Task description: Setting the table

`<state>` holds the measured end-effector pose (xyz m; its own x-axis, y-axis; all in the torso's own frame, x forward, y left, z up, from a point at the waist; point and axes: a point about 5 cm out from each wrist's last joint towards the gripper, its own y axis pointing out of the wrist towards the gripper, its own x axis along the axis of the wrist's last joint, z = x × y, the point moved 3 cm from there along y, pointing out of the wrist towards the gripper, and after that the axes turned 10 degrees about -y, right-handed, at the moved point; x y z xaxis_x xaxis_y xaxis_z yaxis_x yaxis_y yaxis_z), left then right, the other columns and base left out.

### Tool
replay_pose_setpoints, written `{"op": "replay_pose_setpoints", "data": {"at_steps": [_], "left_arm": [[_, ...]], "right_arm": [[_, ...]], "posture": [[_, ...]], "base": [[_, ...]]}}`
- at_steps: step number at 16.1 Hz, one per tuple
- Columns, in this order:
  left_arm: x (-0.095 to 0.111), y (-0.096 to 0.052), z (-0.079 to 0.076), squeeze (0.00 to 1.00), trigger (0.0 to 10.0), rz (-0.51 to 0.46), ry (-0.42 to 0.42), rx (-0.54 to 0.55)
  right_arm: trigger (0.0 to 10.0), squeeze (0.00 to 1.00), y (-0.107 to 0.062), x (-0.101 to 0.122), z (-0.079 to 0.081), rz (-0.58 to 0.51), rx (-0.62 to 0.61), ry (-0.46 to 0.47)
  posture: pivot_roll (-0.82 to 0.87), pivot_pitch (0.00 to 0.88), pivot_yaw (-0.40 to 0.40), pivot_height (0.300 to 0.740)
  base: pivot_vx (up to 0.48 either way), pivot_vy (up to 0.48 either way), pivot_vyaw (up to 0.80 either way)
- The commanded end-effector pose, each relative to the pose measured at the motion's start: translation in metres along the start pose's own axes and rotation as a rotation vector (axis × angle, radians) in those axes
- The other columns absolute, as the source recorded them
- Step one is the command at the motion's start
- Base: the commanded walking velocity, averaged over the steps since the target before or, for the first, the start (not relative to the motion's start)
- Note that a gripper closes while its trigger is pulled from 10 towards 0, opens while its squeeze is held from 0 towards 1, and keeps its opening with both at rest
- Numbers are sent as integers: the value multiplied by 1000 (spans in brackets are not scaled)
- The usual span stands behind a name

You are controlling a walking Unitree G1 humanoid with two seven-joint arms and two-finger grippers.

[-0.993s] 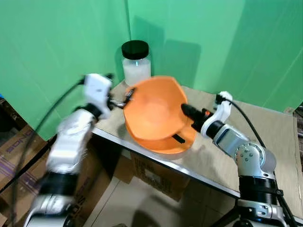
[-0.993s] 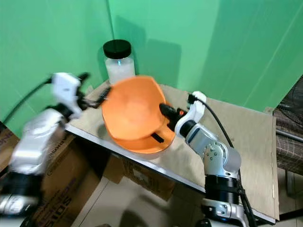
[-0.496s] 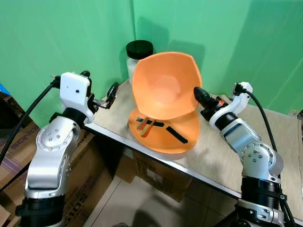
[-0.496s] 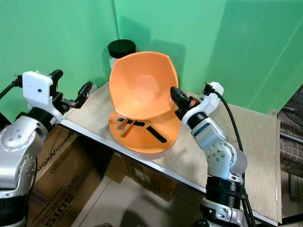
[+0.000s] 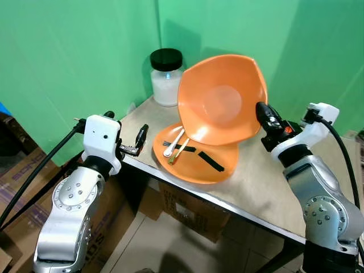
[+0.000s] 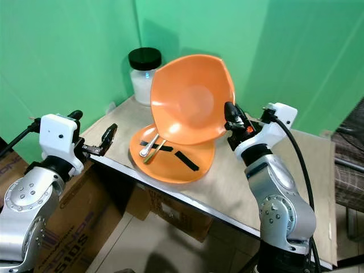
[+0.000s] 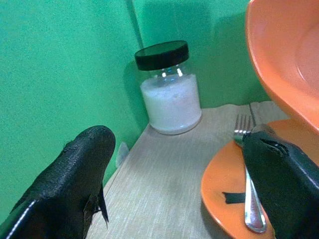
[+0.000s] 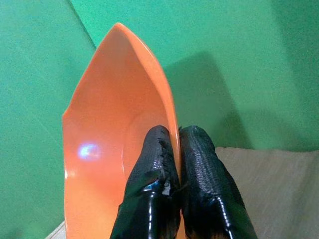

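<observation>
Since the earlier frames the upper orange plate has been carried rightward and now stands higher, fully uncovering the cutlery below; the left arm has drawn back from the plates.

Left to right in the head views: left tool at lower left, just off the near tabletop corner, fingers spread, holding nothing. Upper centre-left, against the green backdrop: glass jar with black lid, upright, roughly two-thirds full of white granular material. Centre: lower orange plate flat on the tabletop, near the front edge. It holds a fork and a green-handled utensil side by side, long axes running from lower left to upper right of the frame; fork tines toward the jar per left wrist view. Black marks show on the plate surface.

The upper plate is tilted steeply on edge, concave face toward the camera, lower rim just above the lower plate. Right tool at centre-right, fingers pressed together on that plate's right rim, one either side.
</observation>
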<state>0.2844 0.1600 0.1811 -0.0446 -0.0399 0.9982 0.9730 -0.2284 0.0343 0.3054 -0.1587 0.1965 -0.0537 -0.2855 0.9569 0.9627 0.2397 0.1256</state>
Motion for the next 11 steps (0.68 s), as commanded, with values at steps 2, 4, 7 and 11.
{"op": "replay_pose_setpoints", "data": {"at_steps": [2,4,7,11], "left_arm": [[-2,-5,-4,0,10000,19,0,31],[-2,-6,-10,0,10000,8,-21,46],[1,5,-15,0,10000,-8,-48,38],[1,4,-6,0,10000,-28,-86,119]], "right_arm": [[10000,0,-8,15,15,-72,23,-89],[10000,0,-16,12,20,-79,15,-114],[10000,0,-19,17,20,-96,-10,-136],[10000,0,-14,12,22,-64,-21,-205]], "posture": [[-46,0,69,740],[-73,0,89,740],[-97,0,88,740],[-71,0,36,740]], "base": [[0,0,-478],[0,0,-800],[0,0,-800],[0,0,-800]]}}
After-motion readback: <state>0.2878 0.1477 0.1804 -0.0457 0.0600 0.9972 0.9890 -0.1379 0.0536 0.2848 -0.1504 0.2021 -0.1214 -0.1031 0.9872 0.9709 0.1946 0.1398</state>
